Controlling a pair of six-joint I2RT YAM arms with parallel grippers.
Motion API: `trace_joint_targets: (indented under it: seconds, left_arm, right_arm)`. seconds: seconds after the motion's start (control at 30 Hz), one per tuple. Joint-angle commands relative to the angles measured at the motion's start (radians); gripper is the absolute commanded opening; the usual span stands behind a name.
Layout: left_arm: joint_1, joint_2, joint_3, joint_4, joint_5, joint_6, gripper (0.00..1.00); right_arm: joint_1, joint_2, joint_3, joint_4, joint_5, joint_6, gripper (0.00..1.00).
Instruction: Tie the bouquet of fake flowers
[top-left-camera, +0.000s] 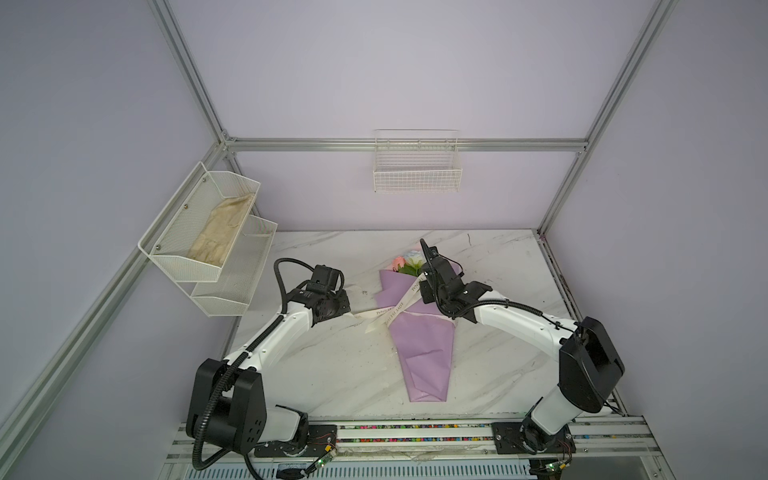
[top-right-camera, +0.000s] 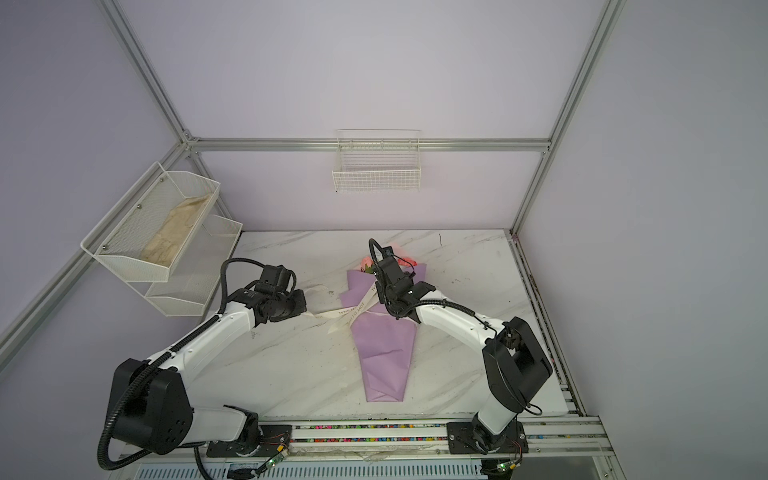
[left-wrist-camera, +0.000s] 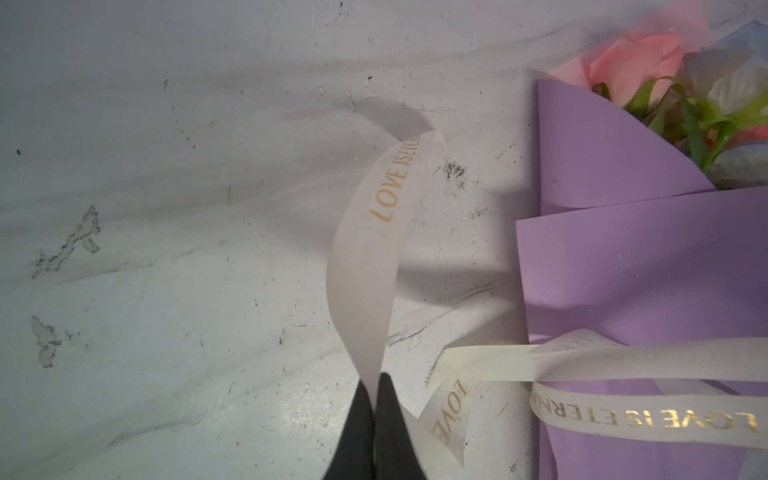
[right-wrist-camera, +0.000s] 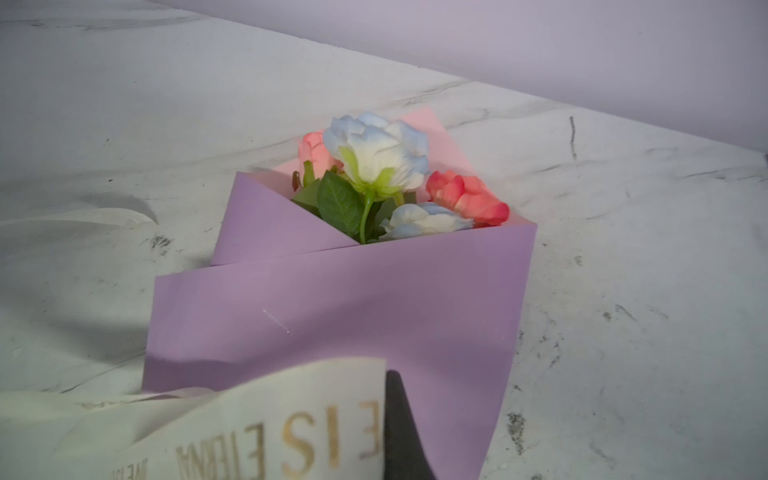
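One finger hidden behind the ribbon (right-wrist-camera: 270, 415), the right tool (right-wrist-camera: 384, 386) clamps it over the bouquet (right-wrist-camera: 374, 299); the left tool (left-wrist-camera: 376, 384), left of the bouquet, clamps it too.

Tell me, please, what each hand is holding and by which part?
Both pinch the cream ribbon: the left hand short of one loose end, beside the bouquet; the right hand its other stretch, over the bouquet.
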Motion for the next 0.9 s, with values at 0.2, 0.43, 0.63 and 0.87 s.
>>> trace_joint_targets:
  seconds: [0.2,0.43,0.63,0.87]
  left_arm:
    - [0.000,-0.063,-0.063,-0.011,-0.057,-0.038,0.62]
    - [-0.030,-0.229,-0.164,0.364,0.263,0.135,0.79]
    - [-0.095,-0.067,-0.046,0.459,0.534,0.220,0.86]
    - [-0.170,0.100,0.089,0.477,0.566,0.303,0.94]
  right_arm:
    - [0.100,0.012,0.023,0.074,0.045,-0.285,0.00]
    - [0.083,0.003,0.053,0.049,-0.081,-0.140,0.00]
    - [0.021,-0.041,0.010,0.072,-0.251,0.001,0.00]
    - [0.021,-0.103,-0.006,0.101,-0.347,-0.014,0.00]
